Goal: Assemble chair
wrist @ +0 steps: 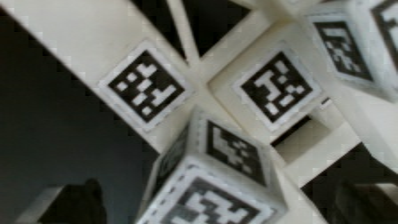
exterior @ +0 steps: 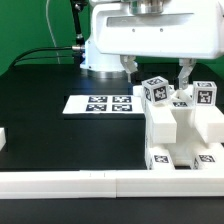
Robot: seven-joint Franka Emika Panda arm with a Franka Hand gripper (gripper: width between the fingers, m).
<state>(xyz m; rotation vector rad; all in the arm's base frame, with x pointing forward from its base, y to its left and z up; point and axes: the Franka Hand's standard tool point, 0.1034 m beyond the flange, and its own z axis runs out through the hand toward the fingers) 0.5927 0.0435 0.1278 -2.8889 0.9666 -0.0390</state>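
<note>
The chair parts (exterior: 178,128) are chunky white plastic pieces with black-and-white tags, clustered on the exterior view's right against the front rail. One tagged piece (exterior: 155,91) stands up highest. My gripper (exterior: 158,72) is open just above it, one finger on each side, not touching. In the wrist view the tagged pieces (wrist: 267,85) fill the picture. The nearest tagged piece (wrist: 217,190) lies between my two dark fingers (wrist: 80,200), with a gap on each side of it. My gripper (wrist: 222,208) holds nothing.
The marker board (exterior: 100,103) lies flat on the black table, to the exterior view's left of the parts. A long white border rail (exterior: 90,182) runs along the front edge. A small white piece (exterior: 3,138) sits at the far left edge.
</note>
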